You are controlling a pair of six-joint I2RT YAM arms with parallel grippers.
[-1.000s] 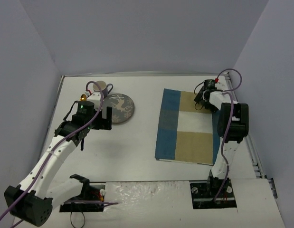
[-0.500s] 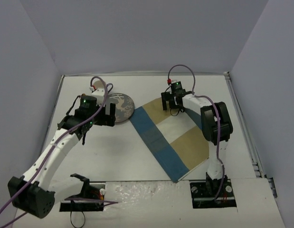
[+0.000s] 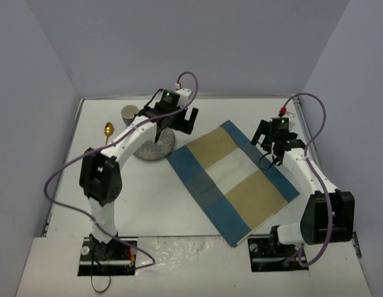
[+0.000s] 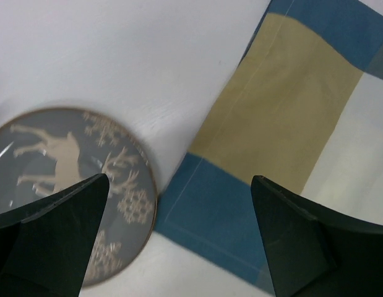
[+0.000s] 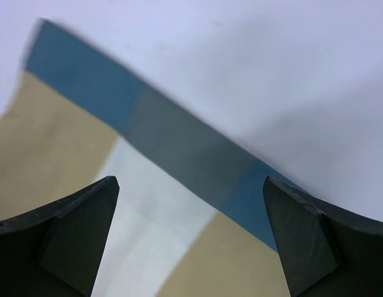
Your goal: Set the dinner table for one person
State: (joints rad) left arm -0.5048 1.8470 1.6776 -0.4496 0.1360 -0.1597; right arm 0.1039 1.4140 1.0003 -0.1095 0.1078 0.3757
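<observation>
The white dinner table (image 3: 148, 198) fills the top view. A blue-and-tan striped placemat (image 3: 231, 179) lies on it at a slant, right of centre. A grey plate with a deer pattern (image 3: 155, 147) sits at its upper left corner; the plate (image 4: 49, 179) and placemat (image 4: 284, 124) also show in the left wrist view. My left gripper (image 3: 177, 119) is open and empty above the plate's right edge and the placemat corner. My right gripper (image 3: 271, 139) is open and empty over the placemat's right edge (image 5: 179, 148).
A small grey cup (image 3: 129, 114) and a gold spoon (image 3: 109, 130) lie at the back left of the table. Metal edge rails run along the left and right sides. Grey walls enclose the table on three sides.
The placemat has been swung from square to slanted and now lies flat. My left arm reached right over the plate. My right gripper let go and moved back to the right.
</observation>
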